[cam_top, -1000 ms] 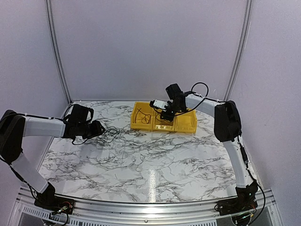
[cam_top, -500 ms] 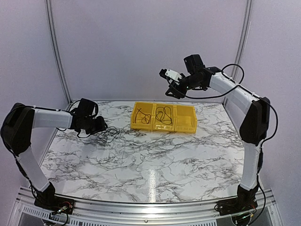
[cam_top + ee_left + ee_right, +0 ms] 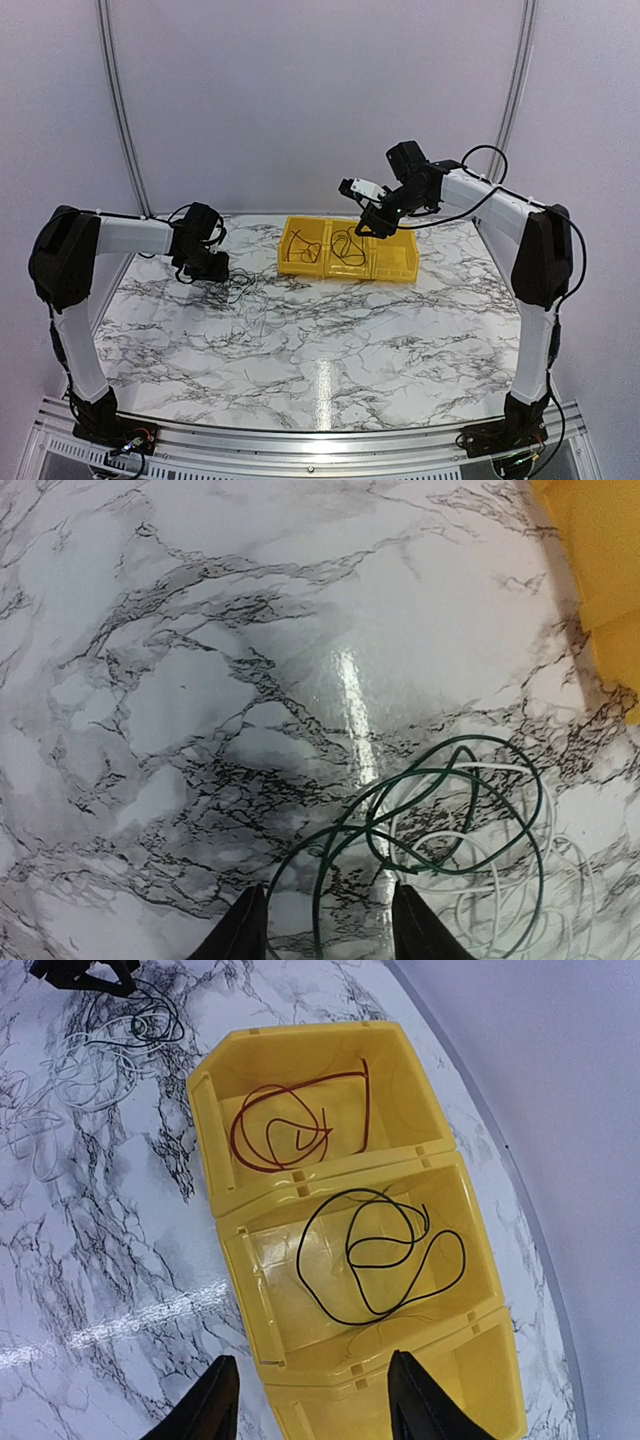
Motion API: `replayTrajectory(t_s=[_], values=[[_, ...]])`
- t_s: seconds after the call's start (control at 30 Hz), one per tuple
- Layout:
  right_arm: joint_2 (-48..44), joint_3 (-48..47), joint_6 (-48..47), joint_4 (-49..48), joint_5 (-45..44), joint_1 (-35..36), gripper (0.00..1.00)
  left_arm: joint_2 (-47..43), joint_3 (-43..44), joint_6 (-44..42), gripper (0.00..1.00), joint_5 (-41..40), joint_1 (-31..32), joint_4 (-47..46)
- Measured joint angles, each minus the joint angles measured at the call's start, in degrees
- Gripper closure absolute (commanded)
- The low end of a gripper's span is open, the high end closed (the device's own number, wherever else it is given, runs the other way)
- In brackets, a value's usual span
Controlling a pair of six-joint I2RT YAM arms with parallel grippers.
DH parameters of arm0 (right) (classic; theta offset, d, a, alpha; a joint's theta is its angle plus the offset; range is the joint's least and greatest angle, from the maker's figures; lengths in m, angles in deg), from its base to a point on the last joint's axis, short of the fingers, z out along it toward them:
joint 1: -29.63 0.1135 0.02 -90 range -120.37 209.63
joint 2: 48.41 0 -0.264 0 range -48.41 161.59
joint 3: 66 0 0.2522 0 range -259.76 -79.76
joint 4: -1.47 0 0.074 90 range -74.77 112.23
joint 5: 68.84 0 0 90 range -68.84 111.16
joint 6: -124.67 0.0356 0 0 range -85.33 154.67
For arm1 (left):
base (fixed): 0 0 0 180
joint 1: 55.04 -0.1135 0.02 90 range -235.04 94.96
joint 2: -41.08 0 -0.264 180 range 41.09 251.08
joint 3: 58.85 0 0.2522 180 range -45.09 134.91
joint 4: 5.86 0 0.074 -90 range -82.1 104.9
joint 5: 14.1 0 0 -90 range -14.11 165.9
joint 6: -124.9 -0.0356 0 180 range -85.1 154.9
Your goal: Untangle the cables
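Left end effector (image 3: 322, 932), spread open, hovered over the loose tangle of thin green and white wires (image 3: 440, 855); limp and light, I judged, best pinched at one outer loop.

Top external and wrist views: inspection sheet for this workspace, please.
Surface: white marble-pattern tabletop, glare streak.
Job's things: red-brown thin wire in one end compartment, black thin wire in the middle compartment of the yellow three-compartment plastic bin; green and white wire tangle loose on tabletop.
Clutter: nothing seen.
Grippers: left gripper low at tangle, jaws open; right gripper above bin, jaws open, empty.
Cables: black arm cable loops off right arm.
Surroundings: plain lilac walls.
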Motion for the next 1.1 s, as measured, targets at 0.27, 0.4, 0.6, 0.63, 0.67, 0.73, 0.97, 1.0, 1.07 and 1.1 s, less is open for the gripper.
replayTrajectory(t_s=[0.27,0.4,0.6,0.63,0.67,0.73,0.97,1.0,1.07,1.1], values=[[0.00,0.13,0.44,-0.02,1.22,0.02,0.50,3.10,3.65,-7.13,1.00,-4.00,0.00,4.02],[0.00,0.13,0.70,-0.02,1.95,0.39,0.52,2.75,3.67,-7.98,1.00,-4.24,0.00,4.44],[0.98,-2.73,0.85,0.15,2.99,2.47,0.53,-4.90,0.76,-9.38,1.00,-4.15,0.00,4.24],[1.66,-4.20,0.92,0.04,3.21,3.28,0.53,-7.69,-0.17,-9.64,1.00,-3.72,0.00,4.11],[2.32,-5.49,1.09,-0.07,3.48,4.02,0.54,-10.71,-1.09,-10.21,1.00,-3.06,0.00,3.72],[4.79,-10.14,2.01,-0.57,4.17,6.16,0.55,-16.87,-2.71,-10.99,1.00,-1.20,0.00,2.19],[11.85,-19.52,6.60,-8.09,8.94,12.44,0.56,-28.46,-4.33,-12.09,1.00,4.81,0.00,-1.70],[12.37,-19.52,7.45,-9.81,9.57,13.18,0.55,-29.27,-4.52,-12.07,1.00,5.57,0.00,-1.92],[13.35,-19.52,8.85,-13.20,10.47,14.53,0.55,-30.51,-4.94,-11.98,1.00,7.17,0.00,-2.19],[13.97,-19.52,9.42,-15.06,10.80,15.30,0.53,-30.91,-5.11,-11.93,1.00,7.76,0.00,-2.23]])
